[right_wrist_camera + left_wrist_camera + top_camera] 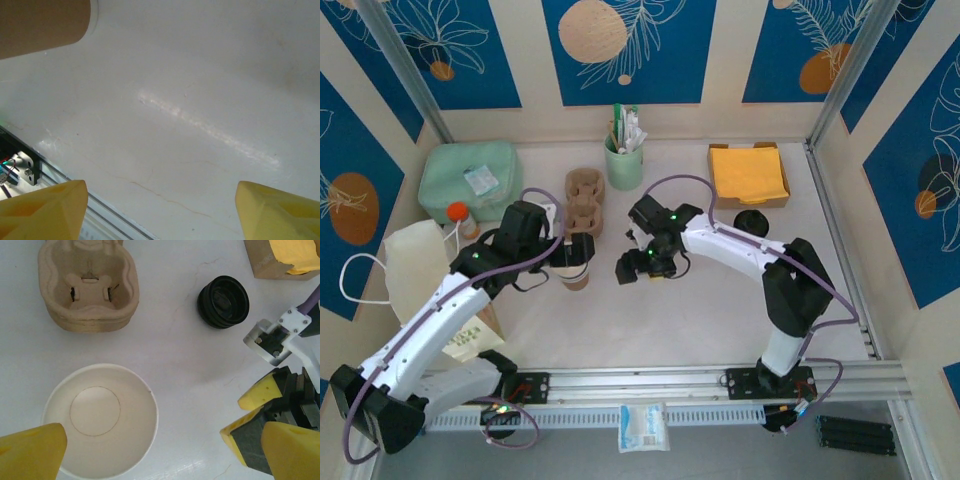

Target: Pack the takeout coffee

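A: None of the packing looks done to me. Where does the cup (100, 420) stand?

B: Upright on the table (170, 345), just in front of the carrier (87, 285). Its top is open and the white inside shows, with no lid on it.

A: And the lids (223, 301)?

B: One black stack, well apart from the cup, over on the right arm's side. Neither claw is on it.

A: What about the left claw (164, 440)?

B: It hangs over the cup with its fingers spread wide, one to each side of the rim. It isn't clenched on anything. I can't tell whether the near finger brushes the rim.

A: And the right claw (161, 187)?

B: Released too. It is low, near the cup, with bare table between its fingers.

A: Anything in the carrier?

B: No, its wells are bare. The bag (415, 262) sits off at the left, away from the cup.

A: So what's left?

B: Nearly everything, I'd judge. A lid has to be fetched and pressed onto the cup, and then the cup goes into the carrier or the bag. From how the claws sit, my guess is that the left one is about to steady the cup.
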